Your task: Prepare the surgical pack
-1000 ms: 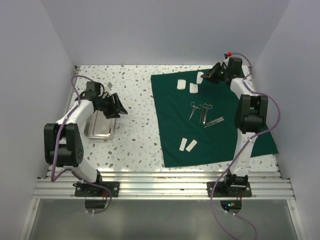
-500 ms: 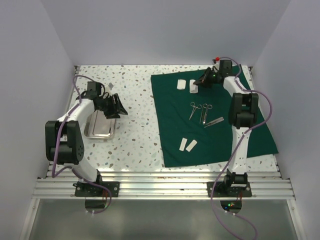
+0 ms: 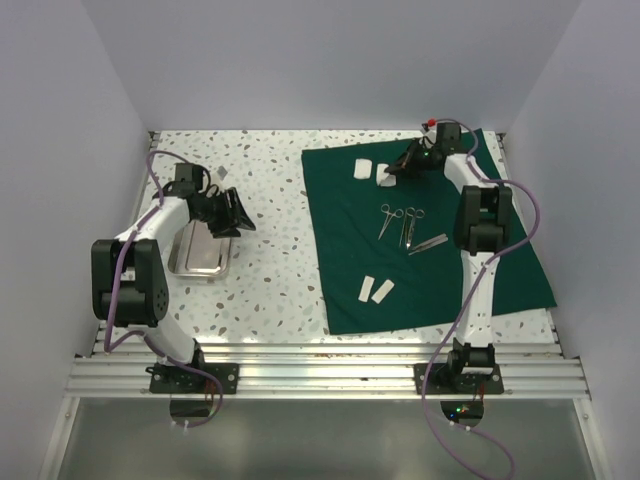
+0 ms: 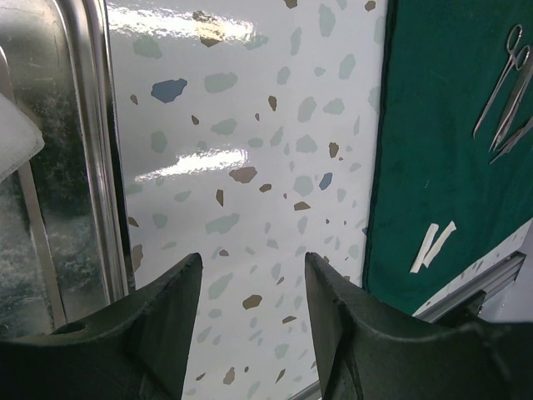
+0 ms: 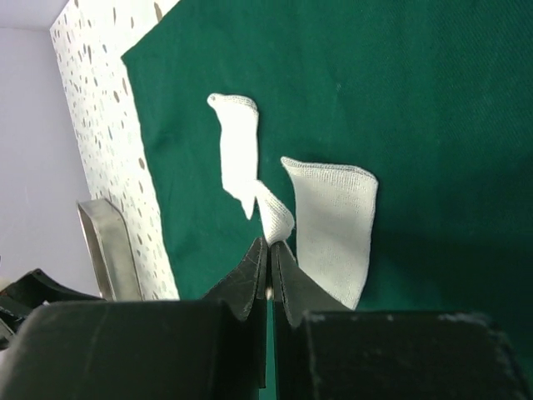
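The dark green drape (image 3: pixel 430 250) lies on the right half of the table. My right gripper (image 3: pixel 393 170) is at the drape's far edge, shut on a small white gauze piece (image 5: pixel 276 213), pinched at one end just above the cloth. Two more gauze pieces lie flat beside it (image 5: pixel 335 221) and beyond it (image 5: pixel 236 150). Two scissor-like instruments (image 3: pixel 398 222) and tweezers (image 3: pixel 428 243) lie mid-drape, with two gauze strips (image 3: pixel 375 291) nearer me. The steel tray (image 3: pixel 200 262) sits on the left. My left gripper (image 3: pixel 228 212) is open and empty beside the tray (image 4: pixel 100 167).
A white piece (image 4: pixel 15 137) shows inside the tray at the left edge of the left wrist view. Speckled tabletop (image 3: pixel 275 250) separates tray and drape. Walls close in on three sides. The metal rail (image 3: pixel 320 365) runs along the near edge.
My right gripper has moved left along the drape's far edge, carrying the gauze piece toward the other two. My left arm has not moved.
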`<state>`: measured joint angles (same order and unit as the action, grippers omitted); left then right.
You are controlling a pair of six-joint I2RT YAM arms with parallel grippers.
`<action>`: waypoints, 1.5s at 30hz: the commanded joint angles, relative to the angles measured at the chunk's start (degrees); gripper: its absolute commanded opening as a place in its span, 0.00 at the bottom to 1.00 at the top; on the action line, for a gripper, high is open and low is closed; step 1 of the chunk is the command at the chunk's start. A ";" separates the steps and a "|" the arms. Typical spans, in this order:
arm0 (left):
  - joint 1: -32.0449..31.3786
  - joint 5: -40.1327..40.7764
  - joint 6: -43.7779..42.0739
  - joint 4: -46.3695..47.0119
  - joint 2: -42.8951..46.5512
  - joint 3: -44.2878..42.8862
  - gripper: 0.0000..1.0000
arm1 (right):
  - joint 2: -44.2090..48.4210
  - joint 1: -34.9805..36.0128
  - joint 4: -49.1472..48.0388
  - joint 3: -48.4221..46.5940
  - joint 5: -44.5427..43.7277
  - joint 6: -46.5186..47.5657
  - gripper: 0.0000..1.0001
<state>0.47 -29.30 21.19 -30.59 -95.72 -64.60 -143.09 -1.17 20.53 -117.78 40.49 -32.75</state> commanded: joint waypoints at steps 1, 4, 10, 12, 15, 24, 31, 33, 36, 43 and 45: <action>-0.03 -0.85 -1.85 -0.26 -0.34 -1.76 0.56 | -1.05 -0.24 1.88 -4.21 0.56 0.32 0.00; -0.12 -0.76 -1.94 -0.26 -0.43 -1.76 0.56 | -1.93 -0.15 3.97 -5.97 -0.41 1.37 0.00; -0.03 -0.67 -2.03 -0.35 -0.78 -1.85 0.56 | -2.29 -0.24 5.65 -6.59 -1.90 2.95 0.00; -0.03 -0.76 -2.03 -0.44 -0.96 -1.85 0.56 | -2.55 -0.24 6.09 -6.94 -2.34 3.31 0.00; -0.03 -0.85 -2.12 -0.35 -1.13 -1.85 0.56 | -2.72 -0.32 6.80 -7.73 -2.87 3.83 0.00; -0.03 -0.85 -2.21 -0.44 -1.40 -1.76 0.56 | -4.57 -0.33 7.68 -10.10 -3.14 4.45 0.00; -0.03 -0.94 -2.21 -0.52 -1.49 -1.93 0.56 | -5.27 -0.32 8.82 -10.89 -4.28 5.42 0.00; -0.03 -0.94 -2.21 -0.61 -1.57 -1.85 0.56 | -5.54 -0.32 8.82 -11.07 -4.19 5.33 0.00; -0.03 -1.02 -2.21 -0.52 -1.57 -1.85 0.56 | -5.54 -0.41 8.82 -11.33 -4.54 5.59 0.00; -0.03 -1.20 -2.21 -0.61 -1.75 -1.76 0.56 | -5.01 -0.32 8.82 -12.21 -5.51 5.68 0.04; -0.03 -1.20 -2.21 -0.52 -1.84 -1.76 0.56 | -5.10 -0.33 8.99 -12.74 -5.69 5.68 0.06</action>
<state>0.47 -29.39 20.34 -30.74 -96.88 -64.62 -148.86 -1.28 29.04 -127.07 35.48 -27.99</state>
